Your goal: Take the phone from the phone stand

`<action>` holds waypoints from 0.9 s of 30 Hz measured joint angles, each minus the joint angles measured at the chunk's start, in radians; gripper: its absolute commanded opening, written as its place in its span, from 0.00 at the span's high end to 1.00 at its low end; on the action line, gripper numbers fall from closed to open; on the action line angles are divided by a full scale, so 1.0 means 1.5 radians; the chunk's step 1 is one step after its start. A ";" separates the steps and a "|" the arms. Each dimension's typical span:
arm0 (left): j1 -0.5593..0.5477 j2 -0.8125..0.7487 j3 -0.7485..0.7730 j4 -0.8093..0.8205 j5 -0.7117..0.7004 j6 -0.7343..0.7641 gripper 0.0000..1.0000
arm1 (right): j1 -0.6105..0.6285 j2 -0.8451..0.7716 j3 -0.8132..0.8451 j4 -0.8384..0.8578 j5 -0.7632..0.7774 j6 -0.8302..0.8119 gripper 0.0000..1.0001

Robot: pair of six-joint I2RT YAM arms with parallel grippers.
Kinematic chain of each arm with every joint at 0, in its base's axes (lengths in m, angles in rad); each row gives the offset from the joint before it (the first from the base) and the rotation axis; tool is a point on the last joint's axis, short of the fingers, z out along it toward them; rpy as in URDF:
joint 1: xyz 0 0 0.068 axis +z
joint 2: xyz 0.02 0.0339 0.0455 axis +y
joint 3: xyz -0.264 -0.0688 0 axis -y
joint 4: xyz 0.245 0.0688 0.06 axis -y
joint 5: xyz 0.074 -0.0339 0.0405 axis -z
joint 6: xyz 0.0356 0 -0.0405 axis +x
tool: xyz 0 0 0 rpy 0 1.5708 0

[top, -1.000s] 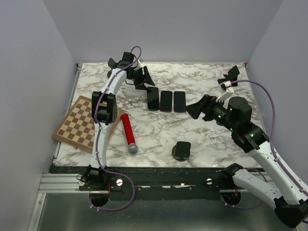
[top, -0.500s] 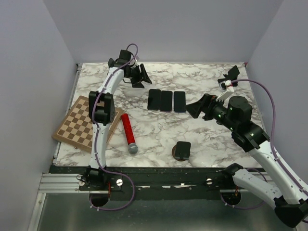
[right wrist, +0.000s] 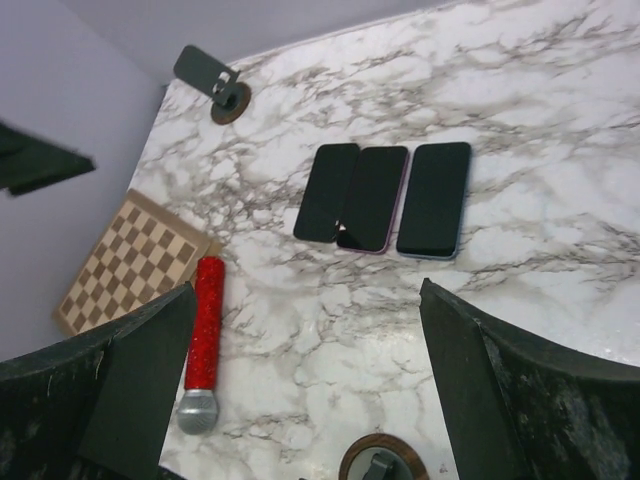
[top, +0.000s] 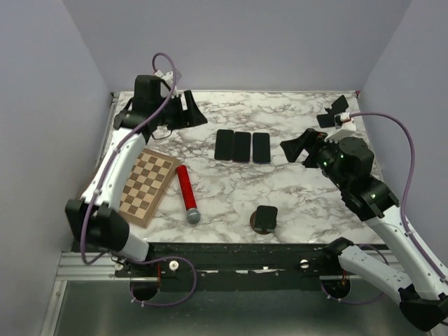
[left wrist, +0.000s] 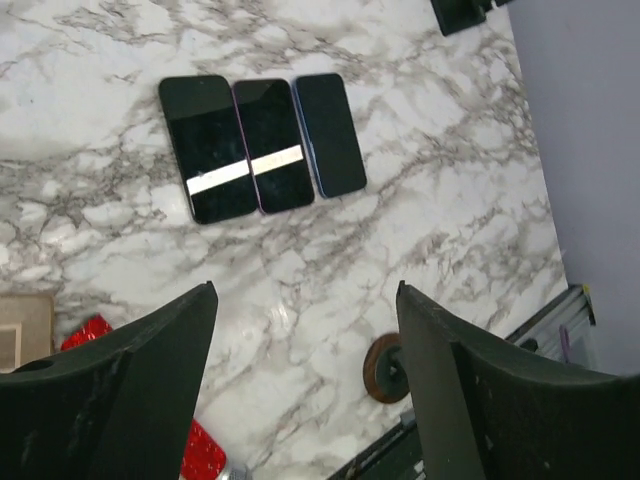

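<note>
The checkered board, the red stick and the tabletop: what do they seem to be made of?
The checkered square board looks like matt wood: brown and tan squares, plain tan rim. The red cylinder with a grey rounded tip looks like plastic, judging by its speckled, glittery surface. The white grey-veined tabletop looks like marble or a marble print, going by its veining.

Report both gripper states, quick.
Left gripper: open, holding nothing.
Right gripper: open, holding nothing.
</note>
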 measured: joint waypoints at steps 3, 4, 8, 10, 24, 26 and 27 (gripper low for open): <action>-0.017 -0.148 -0.118 0.036 -0.011 0.008 0.19 | 0.000 -0.021 0.001 -0.012 0.046 -0.007 0.00; -0.024 -0.200 -0.160 0.052 -0.014 0.010 0.18 | 0.000 -0.028 0.001 -0.015 0.060 -0.009 0.00; -0.035 -0.404 -0.321 0.094 -0.026 0.020 0.17 | 0.000 -0.053 0.008 -0.025 0.106 -0.013 0.00; -0.035 -0.496 -0.380 0.115 -0.033 0.023 0.16 | 0.000 -0.063 0.008 -0.028 0.122 -0.013 0.00; -0.036 -0.961 -0.546 0.154 -0.120 0.036 0.13 | 0.000 -0.147 0.016 -0.094 0.177 0.003 0.00; -0.036 -0.982 -0.553 0.142 -0.138 0.039 0.13 | 0.000 -0.163 0.016 -0.100 0.183 0.009 0.00; -0.036 -0.986 -0.554 0.137 -0.143 0.040 0.13 | 0.000 -0.170 0.016 -0.100 0.186 0.013 0.00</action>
